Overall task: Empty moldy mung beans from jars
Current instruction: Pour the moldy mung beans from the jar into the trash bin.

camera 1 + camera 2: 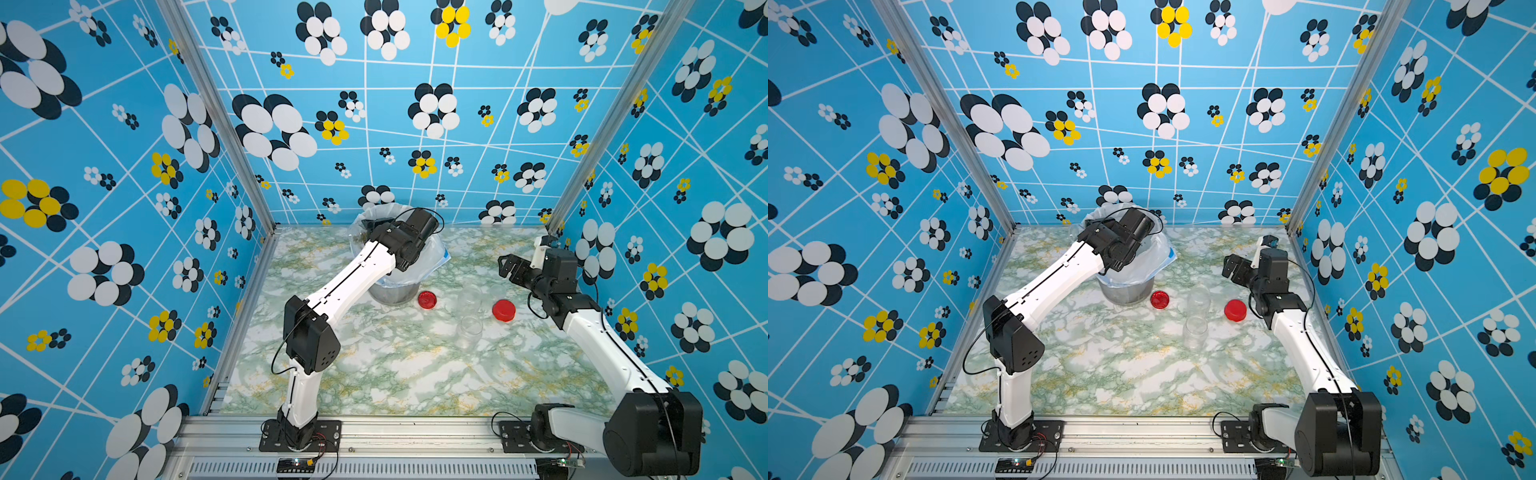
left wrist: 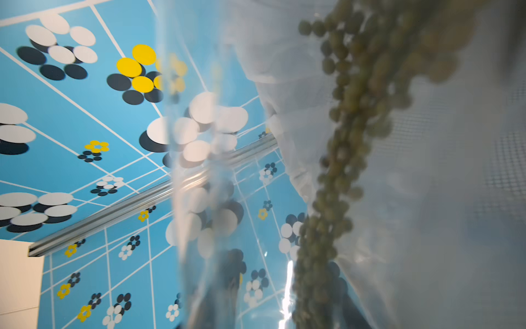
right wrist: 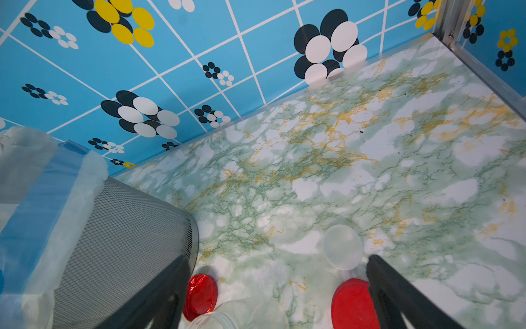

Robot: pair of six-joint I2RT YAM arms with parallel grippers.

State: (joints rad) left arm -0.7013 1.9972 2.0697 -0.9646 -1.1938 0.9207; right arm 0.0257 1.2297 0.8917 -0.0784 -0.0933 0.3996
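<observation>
Above the marble tabletop [image 1: 374, 374], upper centre, a jar [image 2: 205, 185] at the left gripper [image 1: 371, 226] pours mung beans [image 2: 341, 148] into the bucket [image 1: 390, 293]; its jaws stand part open. The right gripper [image 3: 277, 259] hangs spread, empty. We should hold the tilt until the stream stops.

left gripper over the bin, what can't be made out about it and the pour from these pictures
- left gripper: in both top views its own wrist partly covers the jaws; the left wrist view shows the fingers only faintly, blurred through the jar.
- clear jar: left wrist view, blurred and cut off by the edges.
- mung beans: amount left unreadable, blurred.
- bin inside: in both top views hidden by the left arm and the bag.
</observation>
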